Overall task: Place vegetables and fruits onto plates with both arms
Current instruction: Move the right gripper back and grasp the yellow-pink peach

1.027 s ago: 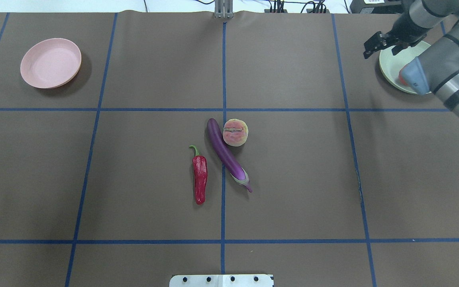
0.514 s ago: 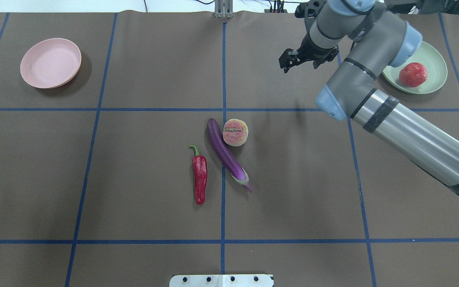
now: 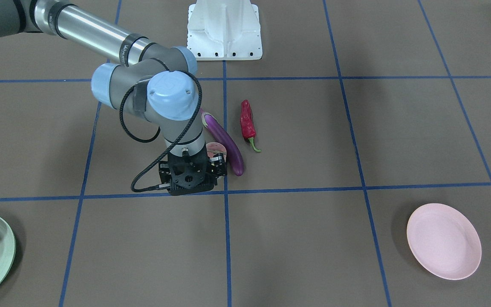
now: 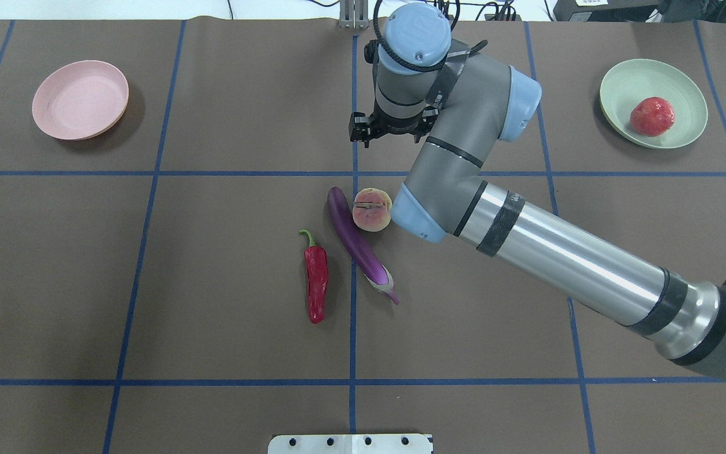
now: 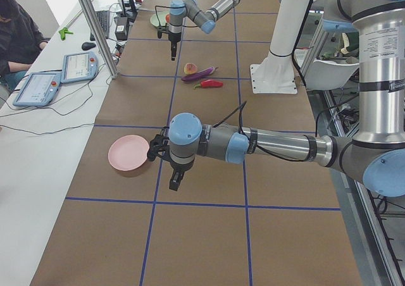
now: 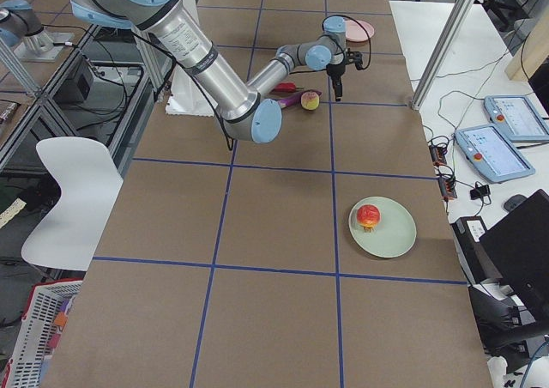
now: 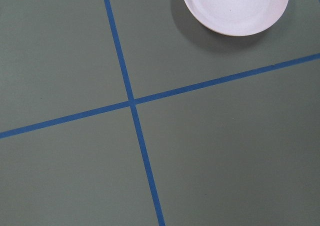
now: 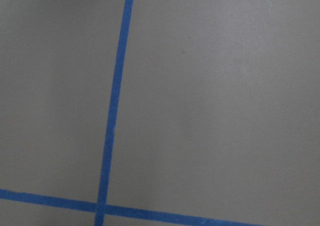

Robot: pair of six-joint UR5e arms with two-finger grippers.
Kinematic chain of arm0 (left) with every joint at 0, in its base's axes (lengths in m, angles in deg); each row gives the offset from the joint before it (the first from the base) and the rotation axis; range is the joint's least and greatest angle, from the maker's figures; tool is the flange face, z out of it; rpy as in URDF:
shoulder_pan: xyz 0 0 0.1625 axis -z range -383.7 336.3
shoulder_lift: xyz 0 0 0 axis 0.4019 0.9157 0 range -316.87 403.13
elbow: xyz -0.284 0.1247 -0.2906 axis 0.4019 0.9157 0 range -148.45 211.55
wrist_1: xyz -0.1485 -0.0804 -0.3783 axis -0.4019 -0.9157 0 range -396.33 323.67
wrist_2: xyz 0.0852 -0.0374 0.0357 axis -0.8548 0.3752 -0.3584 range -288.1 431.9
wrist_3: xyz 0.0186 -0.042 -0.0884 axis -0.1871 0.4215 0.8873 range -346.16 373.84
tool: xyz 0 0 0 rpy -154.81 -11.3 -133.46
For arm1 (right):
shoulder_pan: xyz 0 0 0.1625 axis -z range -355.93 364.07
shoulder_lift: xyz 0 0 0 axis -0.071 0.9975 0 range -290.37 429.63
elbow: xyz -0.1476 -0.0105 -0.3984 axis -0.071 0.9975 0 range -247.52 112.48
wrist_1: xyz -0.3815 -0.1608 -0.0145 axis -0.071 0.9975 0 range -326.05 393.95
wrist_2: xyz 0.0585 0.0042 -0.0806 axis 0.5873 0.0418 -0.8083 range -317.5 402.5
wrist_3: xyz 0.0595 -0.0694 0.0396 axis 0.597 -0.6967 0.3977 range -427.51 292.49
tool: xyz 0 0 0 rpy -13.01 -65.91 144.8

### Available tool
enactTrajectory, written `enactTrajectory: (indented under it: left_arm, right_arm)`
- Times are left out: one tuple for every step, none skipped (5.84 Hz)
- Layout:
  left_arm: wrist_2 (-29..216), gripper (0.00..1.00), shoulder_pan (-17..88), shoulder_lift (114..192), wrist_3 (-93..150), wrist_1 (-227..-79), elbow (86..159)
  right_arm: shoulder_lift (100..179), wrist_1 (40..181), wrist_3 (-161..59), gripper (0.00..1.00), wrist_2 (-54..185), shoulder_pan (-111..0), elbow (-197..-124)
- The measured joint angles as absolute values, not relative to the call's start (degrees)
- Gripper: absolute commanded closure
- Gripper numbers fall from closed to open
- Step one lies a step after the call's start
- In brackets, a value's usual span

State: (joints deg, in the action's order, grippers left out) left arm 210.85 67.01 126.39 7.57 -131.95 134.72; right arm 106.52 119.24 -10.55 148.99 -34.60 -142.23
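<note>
The purple eggplant (image 4: 358, 243), red chili pepper (image 4: 316, 280) and peach (image 4: 372, 210) lie together at the table's middle. The red pomegranate (image 4: 652, 116) sits on the mint green plate (image 4: 684, 88) at the far right. The pink plate (image 4: 79, 99) at the far left is empty. My right gripper (image 4: 391, 129) hangs above the table just beyond the peach; its jaws look spread and empty. In the front-facing view it (image 3: 192, 179) partly hides the peach (image 3: 215, 148). My left gripper (image 5: 175, 181) hovers near the pink plate (image 5: 128, 152); I cannot tell whether it is open or shut.
Blue tape lines divide the brown table cover into squares. The white robot base (image 3: 224, 30) stands at the near edge. A metal post (image 4: 354, 16) stands at the far edge. An operator and tablets (image 5: 38, 87) are beside the table.
My right arm has swung left from the mint plate to above the table beyond the peach. The pomegranate stays on the mint plate. The other produce has not moved.
</note>
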Motion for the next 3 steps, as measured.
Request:
enactTrajectory:
  left_arm:
    - [210.9,0.0,67.0,126.3,7.5,-132.0,134.7]
    - [210.9,0.0,67.0,126.3,7.4,-132.0,134.7]
    - [210.9,0.0,67.0,126.3,7.4,-131.9,134.7]
  right_arm:
    - [104.7,122.7,-8.7,0.03,146.2,-32.1,-142.2]
    - [103.5,125.1,-7.1,0.03,144.0,-30.2,-142.0]
    - [103.0,126.1,-5.5,0.03,142.2,-28.6,-141.8]
